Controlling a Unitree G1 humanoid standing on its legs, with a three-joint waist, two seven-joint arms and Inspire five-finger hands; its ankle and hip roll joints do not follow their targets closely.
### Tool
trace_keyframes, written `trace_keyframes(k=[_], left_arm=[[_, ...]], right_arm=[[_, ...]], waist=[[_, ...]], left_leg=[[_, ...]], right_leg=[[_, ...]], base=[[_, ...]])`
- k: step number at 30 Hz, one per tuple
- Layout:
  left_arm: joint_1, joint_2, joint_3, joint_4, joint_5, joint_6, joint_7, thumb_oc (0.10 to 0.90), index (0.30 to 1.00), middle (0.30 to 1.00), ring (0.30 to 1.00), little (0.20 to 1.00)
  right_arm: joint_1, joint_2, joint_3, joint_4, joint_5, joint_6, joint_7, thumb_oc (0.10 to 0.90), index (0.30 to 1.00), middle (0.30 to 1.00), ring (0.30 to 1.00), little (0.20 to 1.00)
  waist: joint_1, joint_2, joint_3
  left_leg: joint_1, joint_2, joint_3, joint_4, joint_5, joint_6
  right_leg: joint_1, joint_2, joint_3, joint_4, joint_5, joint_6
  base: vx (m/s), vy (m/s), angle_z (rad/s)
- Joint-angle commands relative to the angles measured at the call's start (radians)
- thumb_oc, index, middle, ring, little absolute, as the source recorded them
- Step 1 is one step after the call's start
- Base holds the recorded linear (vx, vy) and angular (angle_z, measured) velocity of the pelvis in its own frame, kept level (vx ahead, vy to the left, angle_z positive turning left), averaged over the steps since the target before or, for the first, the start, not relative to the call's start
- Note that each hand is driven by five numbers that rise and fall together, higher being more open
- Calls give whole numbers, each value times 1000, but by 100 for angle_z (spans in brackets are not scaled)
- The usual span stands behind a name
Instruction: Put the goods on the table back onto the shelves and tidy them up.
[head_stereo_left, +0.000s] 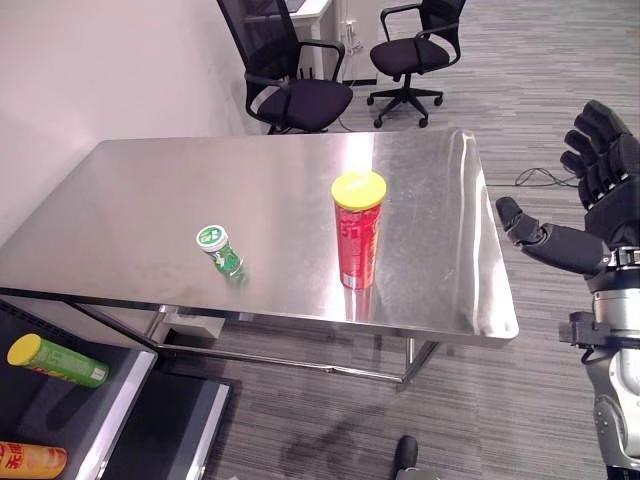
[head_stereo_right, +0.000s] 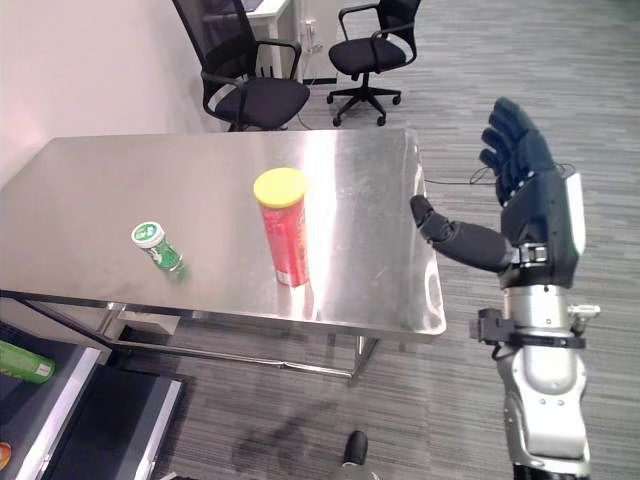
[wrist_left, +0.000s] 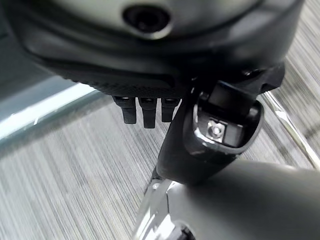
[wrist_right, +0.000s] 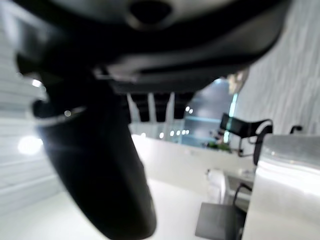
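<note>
Two goods wait on the steel desk (head_stereo_left: 120, 230): a tall red can (head_stereo_left: 357, 245) with a yellow lid stands upright near the middle, toward the near edge, and a small green bottle (head_stereo_left: 222, 250) stands upright to its left, well apart from it. The right hand (head_stereo_right: 525, 190) hovers off the desk's right edge, raised, fingers straight and spread, thumb pointing toward the desk, holding nothing. The left hand (wrist_left: 145, 107) hangs low over the carpet, its fingers hanging relaxed and empty as far as the wrist view shows. The step in hand looks like a reach for the can, the closer item to the right hand. To do it well, the hand should come in level from the right, with the thumb on the near side and fingers on the far side, and close around the can's middle rather than near the lid, since a tall narrow can will tip if pushed high. Lift it straight up before turning toward the shelf (head_stereo_left: 125, 395) at lower left, where a green can (head_stereo_left: 55, 362) and an orange one (head_stereo_left: 30, 460) already lie.
</note>
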Motion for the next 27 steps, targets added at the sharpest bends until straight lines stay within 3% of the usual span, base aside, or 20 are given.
trace_keyframes(k=[1,4,6,7,11,12,17,22,27], left_arm=[[-109,-122,42,-61,-35,-95,-39,800,900,900,900,900],[-97,-103,73,-32,-59,-88,-32,800,900,900,900,900],[-96,-91,94,-26,-75,-87,-28,800,900,900,900,900],[-82,-80,97,-16,-68,-90,-33,800,900,900,900,900],[-82,-79,98,-16,-67,-91,-33,800,900,900,900,900],[-65,-88,95,4,-16,-94,-44,800,900,900,900,900],[-40,-111,110,26,-2,-94,-37,800,900,900,900,900],[-44,-121,98,30,29,-98,-43,800,900,900,900,900],[-44,-126,103,36,43,-96,-40,800,900,900,900,900]], right_arm=[[-126,-52,-26,-12,-63,-50,-68,800,900,900,900,900],[-171,-77,-26,26,-79,-42,-94,800,900,900,900,900],[-200,-85,-22,52,-72,-43,-99,800,900,900,900,900],[-211,-85,-3,61,-45,-45,-78,800,900,900,900,900],[-212,-84,-3,61,-44,-45,-77,800,900,900,900,900],[-151,-31,77,38,-45,-32,-18,800,900,900,900,900],[-87,19,179,1,-38,-7,53,800,900,900,900,900],[-44,37,264,2,15,2,113,800,900,900,900,900],[-11,38,280,-14,9,13,133,800,900,900,900,900]], waist=[[24,2,-68],[32,-3,-51],[22,-12,-36],[23,-18,-36],[25,-22,-38],[43,-38,-62],[63,-59,-94],[66,-62,-102],[60,-59,-106]], left_leg=[[-2,31,-10,6,-106,-4],[-11,12,-19,6,-102,10],[-22,6,-29,6,-95,18],[-23,6,-33,6,-100,25],[-27,3,-30,6,-94,25],[-17,9,-33,6,-96,21],[-12,26,-38,6,-81,6],[-6,33,-47,6,-79,0],[-4,31,-46,6,-79,0]], right_leg=[[-79,57,12,105,-119,19],[-107,37,55,145,-103,40],[-140,46,176,162,-97,55],[-124,69,272,132,-108,54],[-127,68,275,126,-99,53],[-78,76,270,57,-98,46],[-27,82,239,-18,-76,41],[-10,80,222,-19,-84,37],[-10,77,214,-19,-81,39]], base=[[-41,37,1],[-105,70,3],[-88,14,4],[-47,-8,22],[21,-23,10],[122,-105,-1],[63,-77,-9],[8,-28,16],[1,-1,1]])
